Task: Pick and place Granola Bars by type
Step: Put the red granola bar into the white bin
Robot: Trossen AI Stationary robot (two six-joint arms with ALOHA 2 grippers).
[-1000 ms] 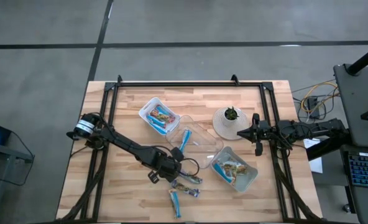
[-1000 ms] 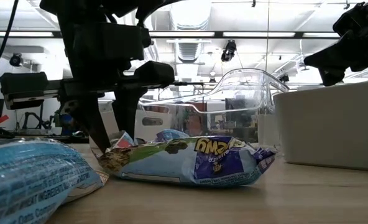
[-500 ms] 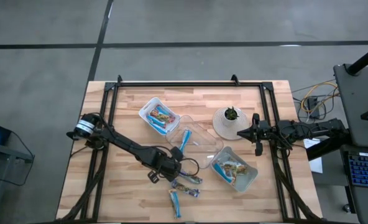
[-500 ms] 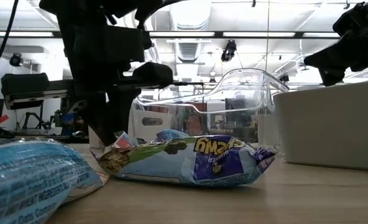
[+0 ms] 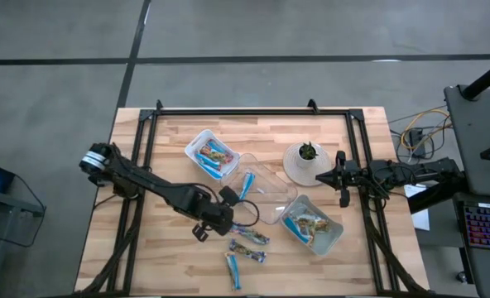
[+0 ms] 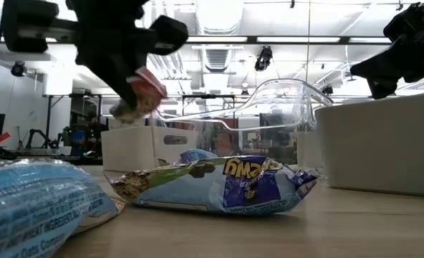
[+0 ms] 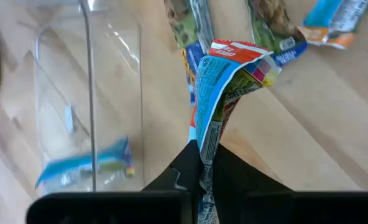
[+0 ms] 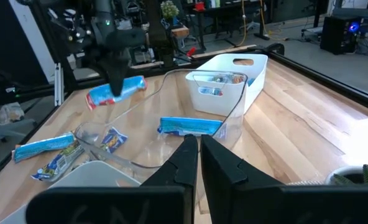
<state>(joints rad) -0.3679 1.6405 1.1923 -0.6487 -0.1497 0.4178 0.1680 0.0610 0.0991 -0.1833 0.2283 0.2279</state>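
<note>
Left gripper (image 5: 226,197) hung above the table (image 5: 170,265) beside the clear plastic tray (image 5: 261,184), fingers pinching a blue foil-wrapped granola bar with a red end (image 7: 224,84). Right gripper (image 5: 341,179), fingers pressed together, waited by the white plant pot (image 5: 305,163); other bars (image 5: 249,240) lay on the table.

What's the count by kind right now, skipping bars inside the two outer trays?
Trays: 3
Loose bars: 3
Bar in clear tray: 1
Held bar in the left gripper: 1
Potted plant: 1
Total: 9
</note>
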